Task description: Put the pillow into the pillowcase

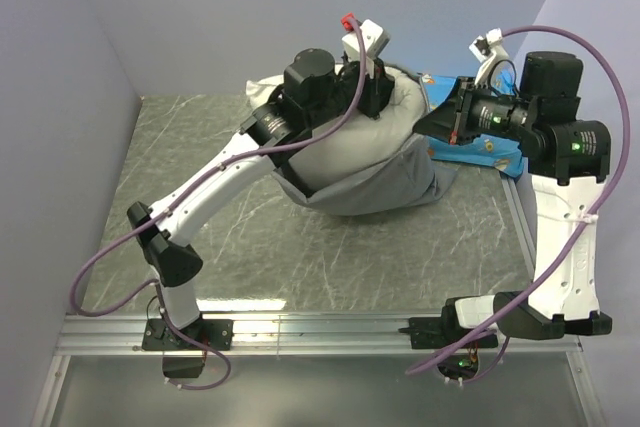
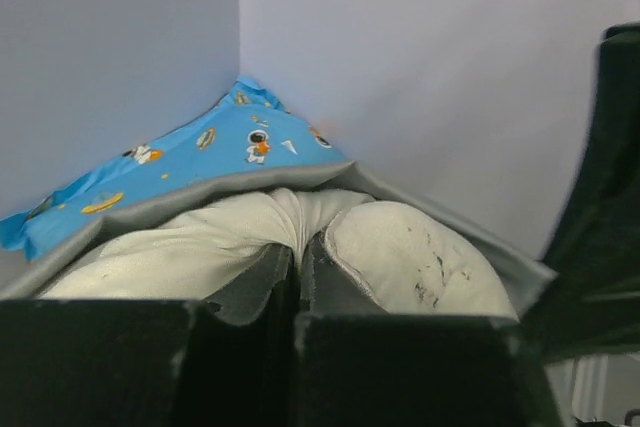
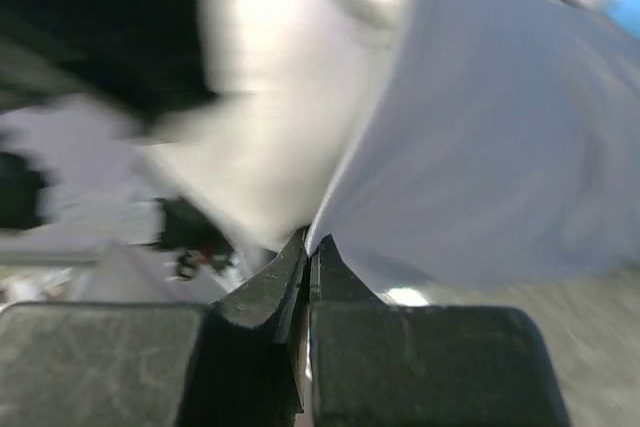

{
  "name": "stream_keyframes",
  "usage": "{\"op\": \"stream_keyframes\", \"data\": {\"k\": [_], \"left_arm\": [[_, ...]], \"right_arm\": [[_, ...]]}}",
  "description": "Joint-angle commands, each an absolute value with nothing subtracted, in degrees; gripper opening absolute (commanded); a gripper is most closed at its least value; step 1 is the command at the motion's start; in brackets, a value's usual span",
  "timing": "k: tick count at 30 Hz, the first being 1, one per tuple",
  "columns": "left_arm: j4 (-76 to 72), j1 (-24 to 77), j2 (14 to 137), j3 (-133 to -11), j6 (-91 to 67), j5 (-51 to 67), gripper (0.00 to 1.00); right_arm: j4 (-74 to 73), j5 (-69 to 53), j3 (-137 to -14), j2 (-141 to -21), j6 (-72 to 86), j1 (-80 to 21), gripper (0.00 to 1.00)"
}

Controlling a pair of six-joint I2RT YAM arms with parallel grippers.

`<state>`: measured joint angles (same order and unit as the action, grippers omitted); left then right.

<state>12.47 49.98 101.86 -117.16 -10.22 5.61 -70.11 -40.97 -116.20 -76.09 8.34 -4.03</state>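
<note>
The white pillow (image 1: 402, 105) is held up above the table, its lower part inside the grey pillowcase (image 1: 370, 179). My left gripper (image 1: 372, 97) is shut on a pinch of the pillow's top; in the left wrist view its jaws (image 2: 297, 255) clamp a fold of the white pillow (image 2: 400, 247), with the pillowcase rim (image 2: 440, 219) just behind. My right gripper (image 1: 434, 125) is shut on the pillowcase's right edge. The blurred right wrist view shows its jaws (image 3: 310, 244) closed on the grey pillowcase (image 3: 480, 147), with the pillow (image 3: 265, 107) to the left.
A blue cartoon-printed pillow (image 1: 482, 153) lies behind the right gripper against the back wall, and shows in the left wrist view (image 2: 230, 145). Grey walls close in the left, back and right. A metal rail (image 1: 320, 332) runs along the near edge.
</note>
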Motion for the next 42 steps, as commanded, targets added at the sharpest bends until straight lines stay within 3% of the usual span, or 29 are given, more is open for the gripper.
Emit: {"op": "stream_keyframes", "data": {"k": [1,5,6,8,12,19,24,28,36,42], "left_arm": [[21.3,46.9,107.5,-119.5,-12.3,10.9,0.09],[19.2,44.5,100.7,-113.3,-9.7,16.4,0.36],[19.4,43.5,99.0,-112.5,-7.7,17.0,0.53],[20.1,41.8,92.8,-109.3,-7.1,18.8,0.71],[20.5,29.3,79.3,-100.3,-10.5,22.8,0.82],[29.1,10.0,61.4,-82.3,-9.9,24.4,0.87],[35.9,-3.1,57.4,-72.1,-7.6,33.9,0.8],[34.2,-1.5,54.9,-67.8,-5.2,42.6,0.82],[29.5,14.5,58.4,-75.6,-2.3,28.9,0.85],[25.1,22.8,65.7,-83.9,-0.6,26.8,0.9]], "right_arm": [[-58.1,-59.0,-118.9,-74.2,15.2,-3.1,0.0],[-48.1,-61.9,-115.5,-72.3,25.0,-0.3,0.0],[-47.2,-61.8,-114.4,-72.4,25.7,1.3,0.0],[-44.8,-61.9,-112.2,-72.7,28.4,5.0,0.0],[-34.0,-62.7,-106.9,-72.2,37.1,9.5,0.0],[-28.8,-61.6,-105.5,-73.2,44.1,9.1,0.0],[-30.0,-61.0,-105.0,-73.0,43.2,9.0,0.0],[-32.7,-60.6,-105.3,-73.0,41.5,8.8,0.0],[-37.4,-59.5,-99.9,-70.2,35.2,8.4,0.0],[-40.8,-59.1,-96.8,-68.0,31.4,8.2,0.0]]}}
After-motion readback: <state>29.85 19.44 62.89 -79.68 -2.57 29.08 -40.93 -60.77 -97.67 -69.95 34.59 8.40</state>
